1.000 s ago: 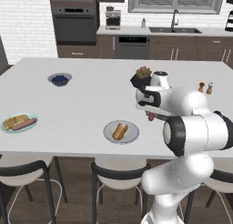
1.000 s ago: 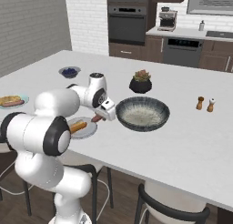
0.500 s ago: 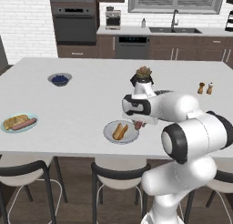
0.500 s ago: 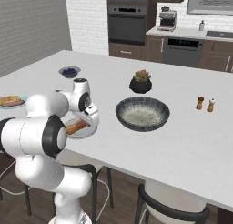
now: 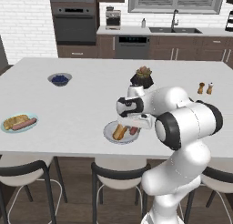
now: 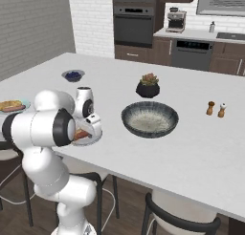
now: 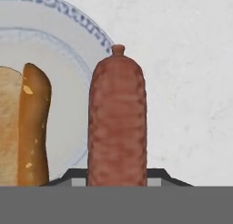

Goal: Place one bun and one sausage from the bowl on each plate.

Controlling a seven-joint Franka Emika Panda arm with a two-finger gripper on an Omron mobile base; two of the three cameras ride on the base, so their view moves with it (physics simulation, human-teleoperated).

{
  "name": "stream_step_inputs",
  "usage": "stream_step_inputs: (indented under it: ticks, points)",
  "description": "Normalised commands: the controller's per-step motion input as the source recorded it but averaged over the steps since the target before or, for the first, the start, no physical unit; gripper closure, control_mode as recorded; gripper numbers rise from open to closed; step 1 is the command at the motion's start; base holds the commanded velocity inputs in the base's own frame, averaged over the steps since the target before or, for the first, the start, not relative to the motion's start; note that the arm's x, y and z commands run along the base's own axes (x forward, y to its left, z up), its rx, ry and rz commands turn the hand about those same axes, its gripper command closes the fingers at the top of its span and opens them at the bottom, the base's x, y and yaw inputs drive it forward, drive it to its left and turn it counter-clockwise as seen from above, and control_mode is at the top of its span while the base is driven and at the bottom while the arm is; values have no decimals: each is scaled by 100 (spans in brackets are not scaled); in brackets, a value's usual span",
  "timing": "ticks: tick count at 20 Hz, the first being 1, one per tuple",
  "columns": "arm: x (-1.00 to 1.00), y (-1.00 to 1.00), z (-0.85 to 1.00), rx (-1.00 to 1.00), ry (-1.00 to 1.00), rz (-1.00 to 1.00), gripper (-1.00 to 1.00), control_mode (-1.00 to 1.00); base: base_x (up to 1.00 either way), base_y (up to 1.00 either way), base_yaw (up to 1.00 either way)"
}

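My gripper is shut on a reddish sausage, low over the right rim of the light grey plate. A golden-tan bun lies on that plate just left of the sausage. From the left base view the gripper hovers over the grey plate, which carries the bun, with the sausage beside it. The dark bowl stands empty to the right of the arm. On the pale teal plate, far left, rest another bun and sausage.
A small bowl of blue berries sits at the back left. A black plant pot stands behind the dark bowl, and salt and pepper shakers to its right. Stools line the counter's front edge.
The arm has swung left from beside the bowl and come down over the grey plate, carrying the sausage with it.
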Motion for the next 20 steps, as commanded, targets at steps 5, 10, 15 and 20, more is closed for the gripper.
stream_step_inputs:
  ticks: [5, 10, 15, 20]
  points:
    - [33, 0, -19, 0, 6, 0, 100, -100, 0, 0, 0]
    - [-2, 22, -36, 0, 7, 0, 100, -100, 0, 0, 0]
    - [-2, 17, -32, 0, 4, 0, 100, -100, 0, 0, 0]
    - [0, 0, -6, 0, 0, 0, -100, -100, 0, 0, 0]
